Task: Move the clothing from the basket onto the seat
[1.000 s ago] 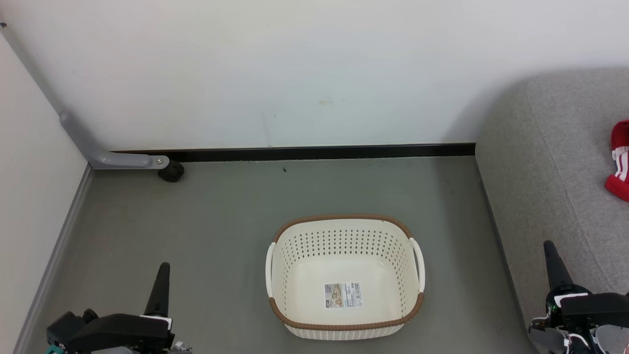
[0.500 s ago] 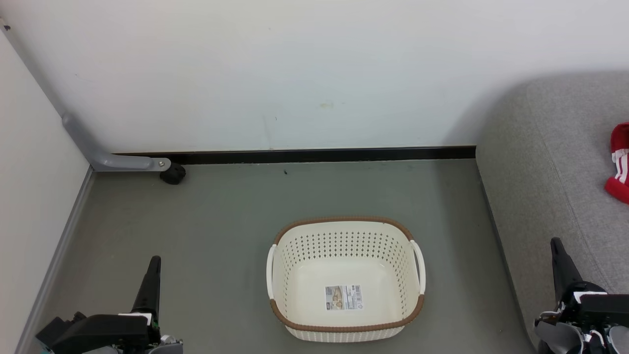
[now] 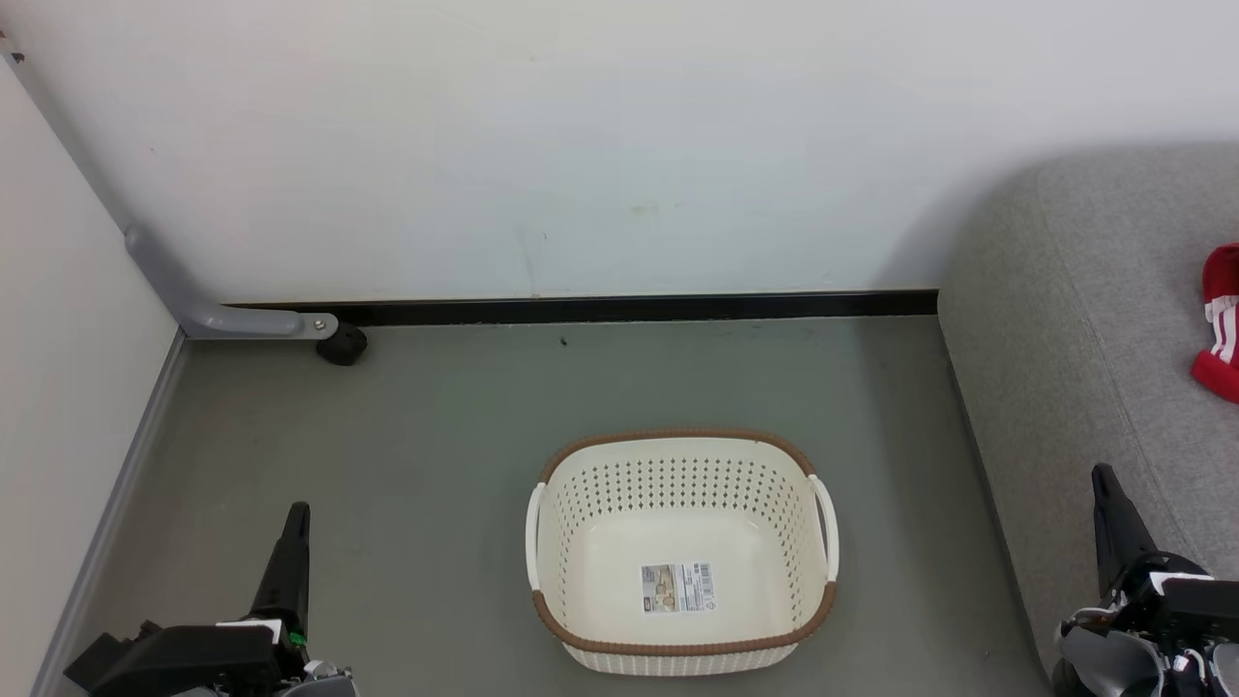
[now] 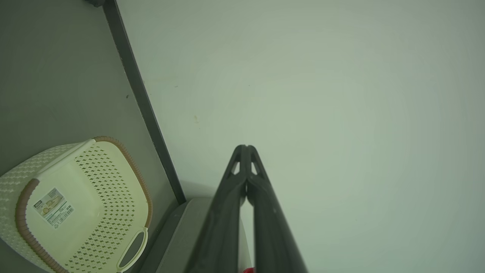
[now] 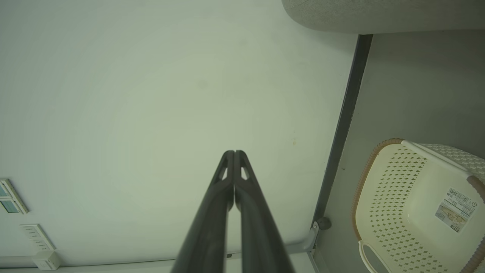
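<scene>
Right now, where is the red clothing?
In the head view the red clothing lies on the grey seat at the far right edge, partly cut off by the frame, well right of the basket standing on the floor.

Item 1, left gripper: long dark fingers are tapering to a narrow tip from a black angular housing. A white plate is sitting at the finger base, a small green spot is showing beside it, and pale grey metal is showing under the housing. In the left wrist view the fingers are showing a matte charcoal finish, each with a small elongated cut-out behind its tip.

Item 2, right gripper: fingers of the same dark tapering make are rising from a black block that is carrying a white strip. A rounded pale grey shell and thin pale cables are showing below it.
</scene>
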